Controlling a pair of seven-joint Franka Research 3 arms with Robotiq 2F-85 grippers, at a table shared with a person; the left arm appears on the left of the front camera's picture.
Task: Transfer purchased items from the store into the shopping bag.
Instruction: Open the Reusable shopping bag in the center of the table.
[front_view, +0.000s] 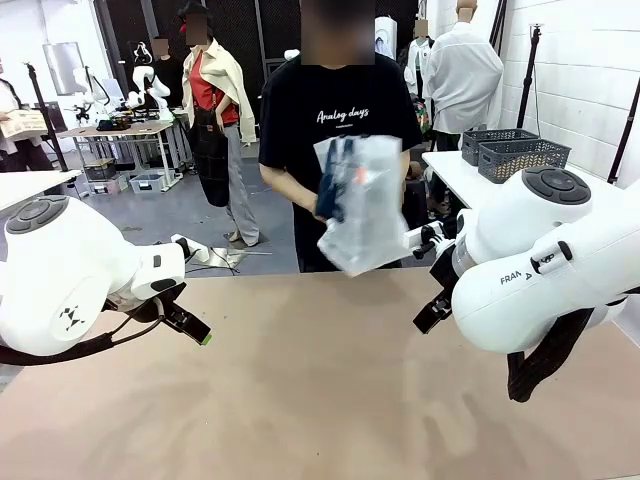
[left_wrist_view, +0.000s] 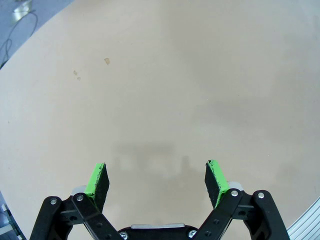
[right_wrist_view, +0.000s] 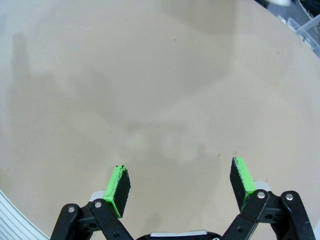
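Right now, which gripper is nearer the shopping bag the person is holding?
Right. The right gripper hangs open above the table, just below-right of the shopping bag the person holds up; the left gripper, also open, sits farther off to the bag's lower left.

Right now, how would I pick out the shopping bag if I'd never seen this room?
Look across the tan table to the person in the black T-shirt at its far side. The shopping bag is held in front of that person's waist. It is see-through plastic with navy blue handles, unlike the dark grey lattice baskets behind on the right.
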